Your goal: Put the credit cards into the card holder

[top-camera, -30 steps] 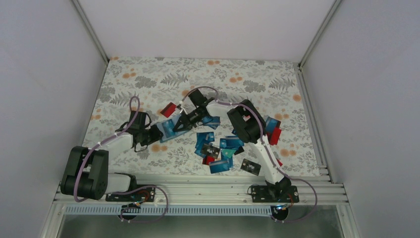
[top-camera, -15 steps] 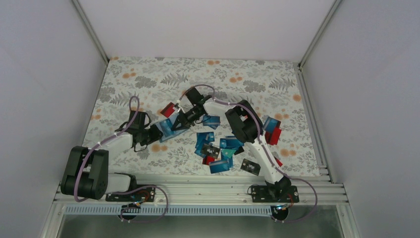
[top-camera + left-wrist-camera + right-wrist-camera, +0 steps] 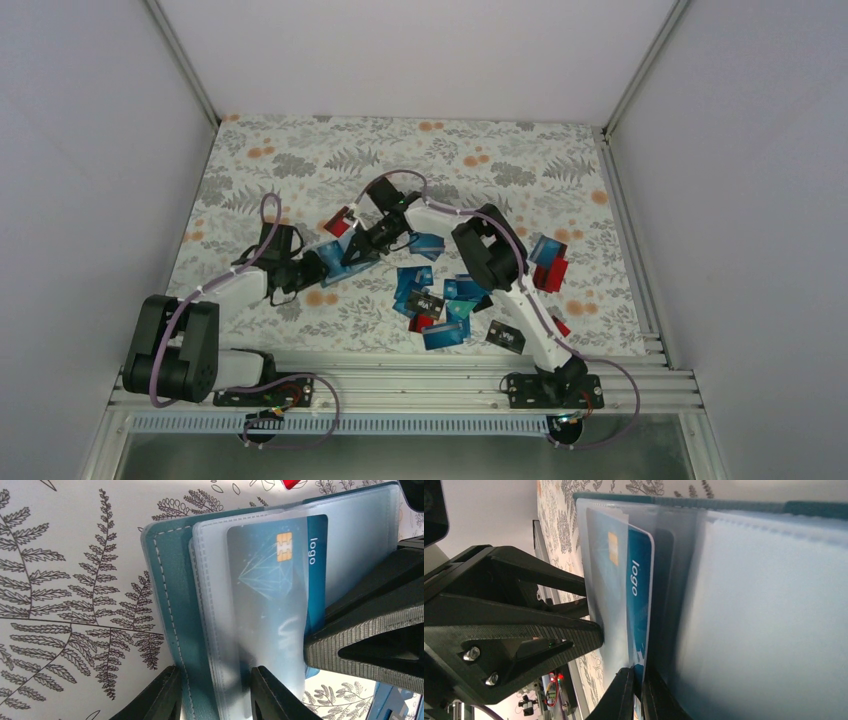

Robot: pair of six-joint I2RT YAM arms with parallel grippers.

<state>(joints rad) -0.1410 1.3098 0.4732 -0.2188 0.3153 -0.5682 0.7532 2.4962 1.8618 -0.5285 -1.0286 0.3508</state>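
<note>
The card holder [image 3: 170,605] lies open, showing its teal stitched cover and clear sleeves [image 3: 333,256]. My left gripper [image 3: 215,695] straddles the cover edge and the sleeve stack, with a finger touching each side [image 3: 318,266]. A blue credit card [image 3: 315,555] with a gold chip and the word "logo" sits partway inside a sleeve. My right gripper [image 3: 639,692] is shut on that card's [image 3: 640,590] lower edge and comes in from the right [image 3: 356,247]. Its ribbed fingers [image 3: 360,630] fill the right of the left wrist view.
A red card [image 3: 340,220] lies just behind the holder. Several loose blue, teal, red and black cards [image 3: 440,300] are scattered mid-table. More cards [image 3: 548,262] lie to the right of the right arm's elbow. A black card [image 3: 505,337] sits near the front rail [image 3: 400,385].
The right arm has moved slightly left with the blue card. The left arm has stayed in place.
</note>
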